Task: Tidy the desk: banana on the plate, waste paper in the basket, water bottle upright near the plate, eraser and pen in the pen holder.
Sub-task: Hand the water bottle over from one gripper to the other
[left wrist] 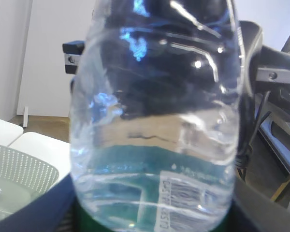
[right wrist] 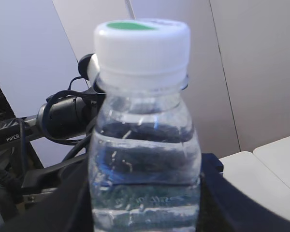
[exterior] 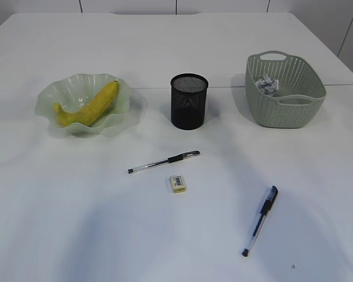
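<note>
A clear water bottle (left wrist: 154,121) with a green label fills the left wrist view. My left gripper (left wrist: 152,215) is shut on its lower body. In the right wrist view the same bottle (right wrist: 142,145) shows its white cap, and my right gripper (right wrist: 145,212) is shut on it. Neither the arms nor the bottle show in the exterior view. There, a banana (exterior: 91,104) lies in the green plate (exterior: 50,94). Crumpled paper (exterior: 268,86) lies in the basket (exterior: 282,114). A black pen (exterior: 165,162), an eraser (exterior: 177,183) and a blue pen (exterior: 260,220) lie on the table before the black mesh pen holder (exterior: 189,101).
The basket (left wrist: 19,164) shows at the lower left of the left wrist view, below the held bottle. The other arm's dark body and cables sit behind the bottle in each wrist view. The table's far edge runs behind the basket.
</note>
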